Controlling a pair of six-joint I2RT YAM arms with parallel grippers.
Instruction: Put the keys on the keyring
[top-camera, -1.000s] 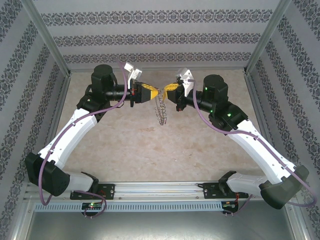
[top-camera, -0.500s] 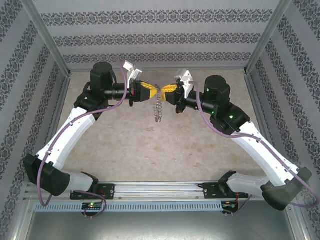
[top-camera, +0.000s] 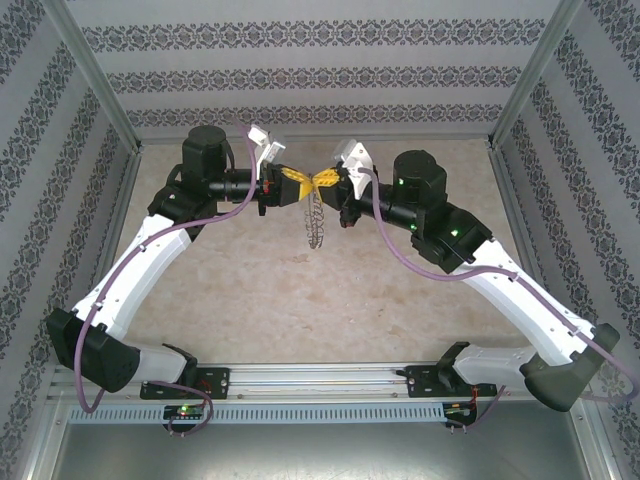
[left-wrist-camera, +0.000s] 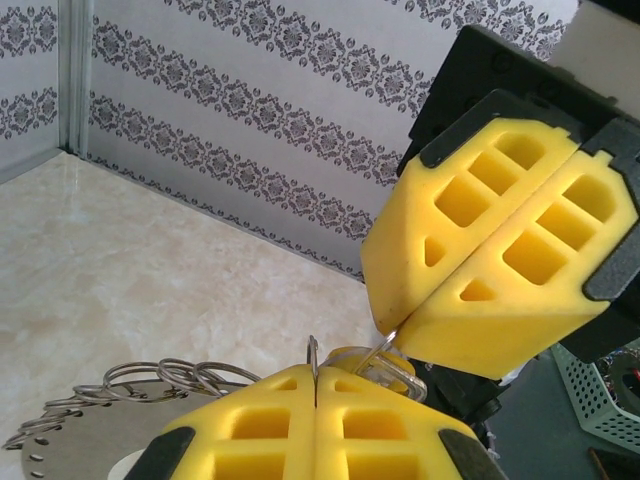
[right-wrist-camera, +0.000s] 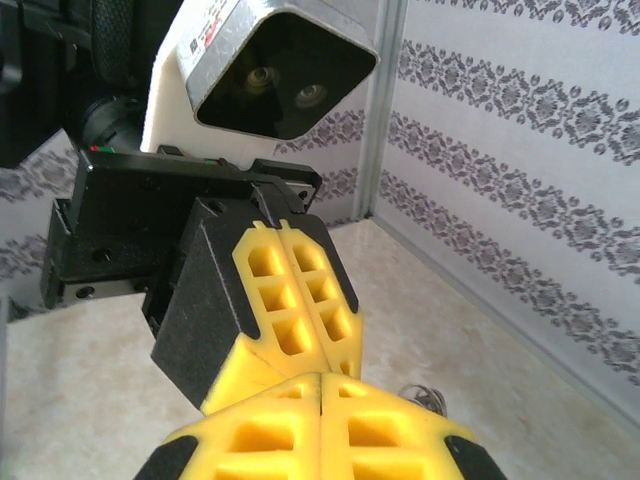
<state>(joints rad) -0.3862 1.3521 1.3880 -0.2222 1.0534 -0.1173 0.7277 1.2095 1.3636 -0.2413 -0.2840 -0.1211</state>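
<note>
Left gripper (top-camera: 298, 184) pinches dangling keyring (top-camera: 314, 224), tips touching clamped right gripper (top-camera: 328, 181).

The left arm (top-camera: 130, 268) and the right arm (top-camera: 512, 292) are each built from long white-shelled links joined by bulky black joint housings. A thin purple cable (top-camera: 388, 248) is routed along each arm and left in loose loops near the black base mounts (top-camera: 190, 377), which are bolted to an aluminium rail (top-camera: 320, 378). Small green indicator lights (top-camera: 452, 232) are lit on the black housings. The jaws are formed of bright yellow blocks moulded with rectangular and triangular pockets and are backed by black plates. A silver-grey wrist camera (right-wrist-camera: 272, 75) with two dark lenses is fixed above the left arm's jaws, with a white printed label beside it.
</note>
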